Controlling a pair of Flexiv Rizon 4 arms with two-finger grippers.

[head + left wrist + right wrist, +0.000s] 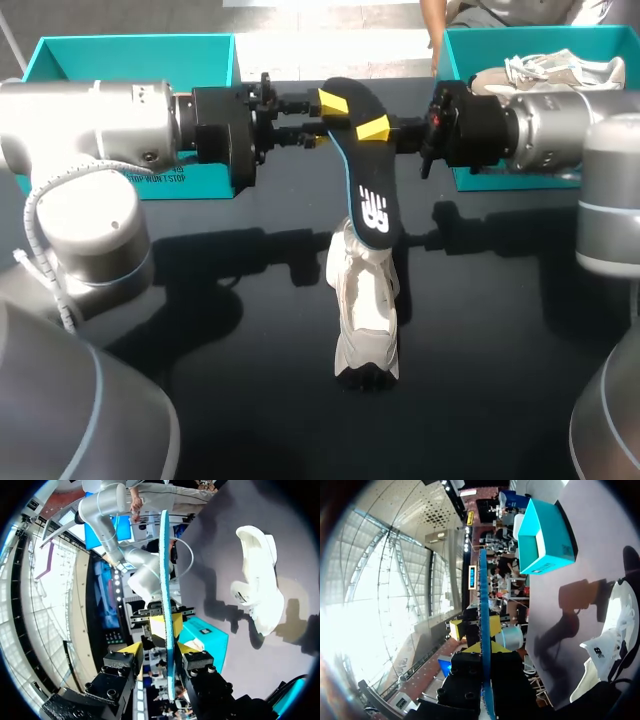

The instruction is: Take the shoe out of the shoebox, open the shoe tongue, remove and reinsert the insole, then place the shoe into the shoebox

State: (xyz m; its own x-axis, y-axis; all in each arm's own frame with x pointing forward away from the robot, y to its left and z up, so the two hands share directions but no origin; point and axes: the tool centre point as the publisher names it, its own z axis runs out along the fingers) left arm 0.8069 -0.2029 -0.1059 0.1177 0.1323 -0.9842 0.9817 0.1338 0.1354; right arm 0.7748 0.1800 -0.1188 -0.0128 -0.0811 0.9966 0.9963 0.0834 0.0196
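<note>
Tools of both arms sat at the top of the long black teal-edged insole [364, 175]. The right tool [376, 128] pinched it; the left tool [331, 112] stood open around it. Straight below lay the white lace-up shoe [366, 315] on the tabletop [500, 360].

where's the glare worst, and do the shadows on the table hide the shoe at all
Head view: even light, dark shadows fall on the table beside the shoe, which is bright. Left wrist view: fisheye bending, dark shadows fall beside the shoe. Right wrist view: worst glare, washing out the side away from the table; the insole reads as a sharp edge-on line.
</note>
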